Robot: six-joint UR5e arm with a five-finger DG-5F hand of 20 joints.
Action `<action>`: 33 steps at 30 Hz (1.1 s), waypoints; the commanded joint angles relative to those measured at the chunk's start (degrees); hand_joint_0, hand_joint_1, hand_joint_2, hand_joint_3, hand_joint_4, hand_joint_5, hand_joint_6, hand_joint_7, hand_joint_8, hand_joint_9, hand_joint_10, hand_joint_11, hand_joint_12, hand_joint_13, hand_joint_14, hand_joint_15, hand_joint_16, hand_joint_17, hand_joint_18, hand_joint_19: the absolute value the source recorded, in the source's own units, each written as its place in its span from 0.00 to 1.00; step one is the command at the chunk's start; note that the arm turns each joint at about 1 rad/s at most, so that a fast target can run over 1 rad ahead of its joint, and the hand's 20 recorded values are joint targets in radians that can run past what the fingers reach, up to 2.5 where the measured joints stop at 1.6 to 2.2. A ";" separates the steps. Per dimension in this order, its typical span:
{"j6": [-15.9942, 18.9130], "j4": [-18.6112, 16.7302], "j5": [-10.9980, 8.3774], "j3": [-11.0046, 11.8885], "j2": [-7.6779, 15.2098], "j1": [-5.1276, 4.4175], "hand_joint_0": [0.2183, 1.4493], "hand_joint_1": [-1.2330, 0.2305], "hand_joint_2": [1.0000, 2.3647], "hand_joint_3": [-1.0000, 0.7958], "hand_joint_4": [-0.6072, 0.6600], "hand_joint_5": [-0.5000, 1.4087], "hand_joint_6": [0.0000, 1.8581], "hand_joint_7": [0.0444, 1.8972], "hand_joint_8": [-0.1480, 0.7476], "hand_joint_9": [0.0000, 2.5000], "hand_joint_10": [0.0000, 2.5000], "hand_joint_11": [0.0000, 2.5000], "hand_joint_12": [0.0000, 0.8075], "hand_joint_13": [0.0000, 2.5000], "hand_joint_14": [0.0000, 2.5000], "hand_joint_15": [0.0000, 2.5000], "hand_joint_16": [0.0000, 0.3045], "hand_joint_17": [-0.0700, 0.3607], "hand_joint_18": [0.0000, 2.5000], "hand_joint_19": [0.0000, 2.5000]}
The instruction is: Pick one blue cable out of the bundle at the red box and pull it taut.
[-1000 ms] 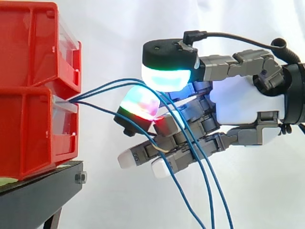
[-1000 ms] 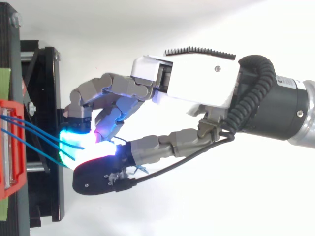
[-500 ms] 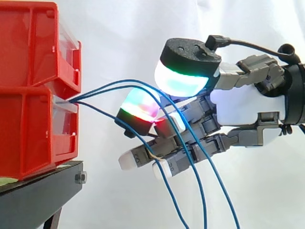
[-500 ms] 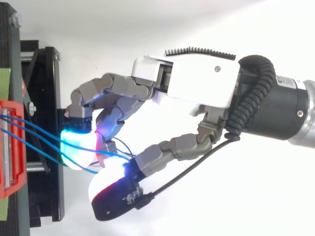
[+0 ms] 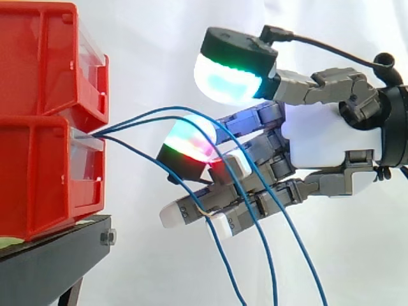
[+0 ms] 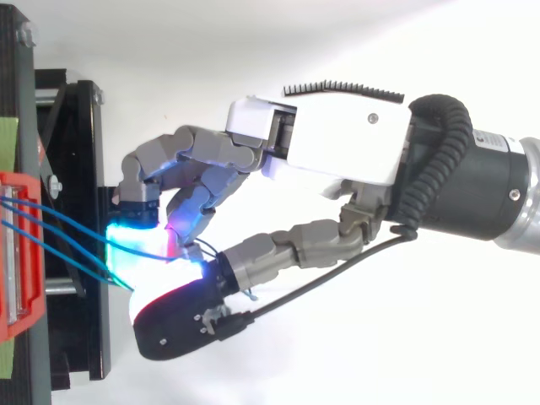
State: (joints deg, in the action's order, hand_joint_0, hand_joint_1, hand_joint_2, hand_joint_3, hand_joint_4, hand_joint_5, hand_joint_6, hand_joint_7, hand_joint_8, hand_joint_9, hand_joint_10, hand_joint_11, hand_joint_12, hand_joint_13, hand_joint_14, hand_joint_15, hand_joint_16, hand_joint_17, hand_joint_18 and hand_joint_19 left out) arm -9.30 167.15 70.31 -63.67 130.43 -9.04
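Note:
Three thin blue cables (image 5: 137, 116) come out of the lower red box (image 5: 38, 172) and run right, across my hand (image 5: 319, 137), then hang down past the picture's lower edge. My hand sits just right of the box with its fingers loosely bent towards it. The thumb pad (image 5: 226, 80) glows cyan and is held up, clear above the cables. Below it, a finger pad (image 5: 188, 143) glowing red and green lies against the cables. In the top view the cables (image 6: 59, 232) lead from the box (image 6: 17, 253) to the glowing pads of my hand (image 6: 337, 143).
A second red bin (image 5: 44, 57) is stacked on the lower one, both on a black stand (image 5: 51, 255). A white curtain hangs behind. There is free room to the right of and below the bins.
The thumb has lifted off the finger pad it was close to a second ago, swung outward, then come partly back. The hanging cable ends have shifted slightly.

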 commanded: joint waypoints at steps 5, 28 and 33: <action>-0.01 0.10 0.00 0.03 0.00 -0.01 0.32 0.30 0.01 0.40 0.70 0.19 0.46 0.69 0.59 0.38 0.01 0.45 0.53 0.20 0.00 0.09 0.20 0.48 0.26 0.16; 0.08 0.46 0.00 0.21 -0.09 -0.01 0.31 0.48 0.01 0.42 0.66 0.23 0.31 0.73 0.57 0.40 0.01 0.40 0.53 0.22 0.00 0.09 0.20 0.48 0.27 0.18; 0.08 0.81 0.00 0.30 -0.26 -0.01 0.31 0.46 0.01 0.44 0.65 0.22 0.32 0.70 0.58 0.39 0.01 0.41 0.53 0.22 0.00 0.09 0.20 0.48 0.27 0.18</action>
State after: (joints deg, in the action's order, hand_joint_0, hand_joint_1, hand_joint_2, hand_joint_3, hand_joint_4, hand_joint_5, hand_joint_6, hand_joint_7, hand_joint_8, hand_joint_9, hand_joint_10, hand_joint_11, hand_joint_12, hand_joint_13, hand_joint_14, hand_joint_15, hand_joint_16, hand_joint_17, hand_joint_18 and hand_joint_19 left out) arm -9.23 167.74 70.32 -63.41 130.36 -9.04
